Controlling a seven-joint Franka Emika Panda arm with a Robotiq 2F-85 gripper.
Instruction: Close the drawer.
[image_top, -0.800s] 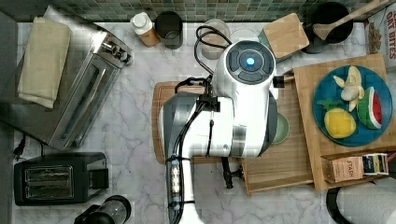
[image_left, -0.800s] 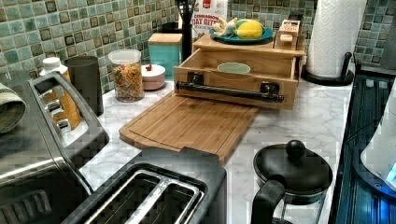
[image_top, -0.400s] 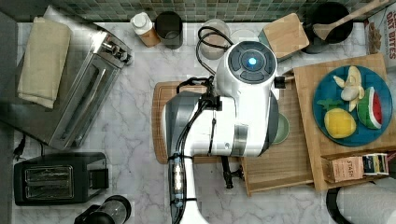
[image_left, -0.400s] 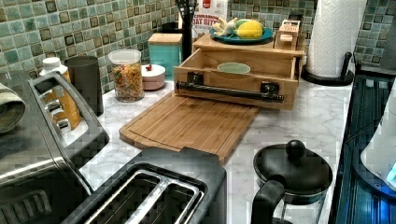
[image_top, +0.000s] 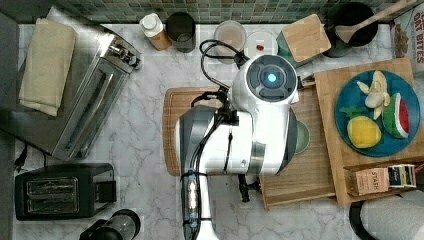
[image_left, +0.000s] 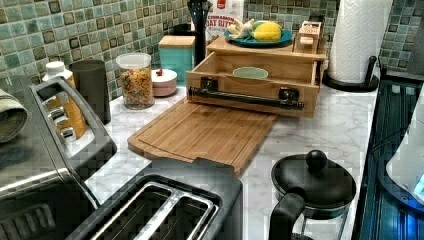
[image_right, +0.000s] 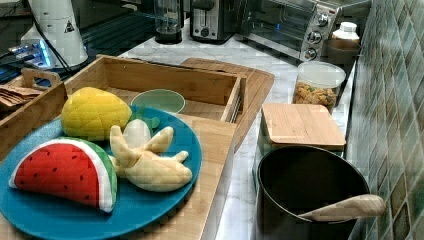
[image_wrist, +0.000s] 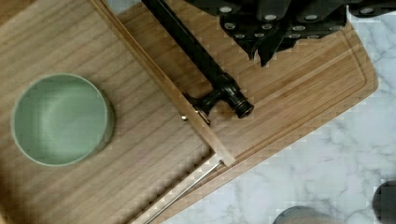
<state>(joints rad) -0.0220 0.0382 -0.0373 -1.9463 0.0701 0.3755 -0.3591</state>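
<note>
The light-wood drawer (image_top: 300, 175) stands pulled out from under the wooden box, its front over the bamboo cutting board (image_left: 200, 132). A pale green bowl (image_wrist: 60, 119) sits on its plank bottom (image_wrist: 140, 154). The long black bar handle (image_left: 245, 98) runs across the drawer front (image_left: 250, 89). In the wrist view my gripper (image_wrist: 262, 56) hangs over the cutting board (image_wrist: 317, 79), just outside the handle (image_wrist: 201, 56), with its black fingers drawn together and nothing between them. My white arm (image_top: 265, 100) hides the drawer's front from above.
A blue plate of toy fruit (image_top: 377, 112) and a small tea box rest on the box top. Jars and a teal canister (image_left: 175, 55) line the tiled wall. A toaster oven (image_top: 85, 100), black toaster (image_top: 60, 190), glass pot (image_left: 312, 185) and paper-towel roll (image_left: 360, 40) surround the board.
My arm's wrist has turned slightly. The drawer and bowl have not moved.
</note>
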